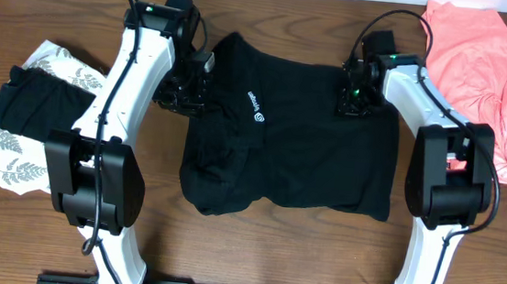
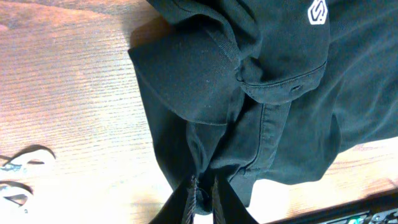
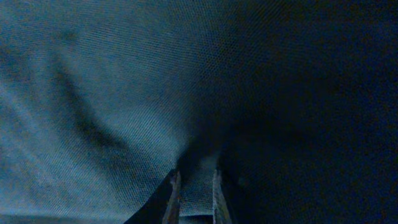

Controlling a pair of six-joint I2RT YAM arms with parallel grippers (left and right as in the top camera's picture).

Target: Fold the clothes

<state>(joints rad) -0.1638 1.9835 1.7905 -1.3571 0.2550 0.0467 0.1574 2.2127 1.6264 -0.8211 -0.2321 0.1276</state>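
Because both wrist housings block the overhead view, neither claw's fingertips show from above; only the wrist cameras reveal them. The right wrist view is almost wholly dark, blurred cloth, with no seam or edge to tell which part of the garment it shows. The black shirt (image 1: 299, 151) lies rumpled in the middle of the wooden table (image 1: 252, 261), between the 2 arms, with a small white logo (image 1: 255, 105) facing up. The left gripper (image 2: 203, 194) is shut and empty above the shirt. The right gripper (image 3: 194, 191) rests part open on the same fabric. A salmon-pink garment (image 1: 481, 70), its top edge just inside the frame, lies beyond the right arm. A leaf-print garment (image 1: 13, 153) with a black garment (image 1: 36, 105) on it lies beyond the left arm.
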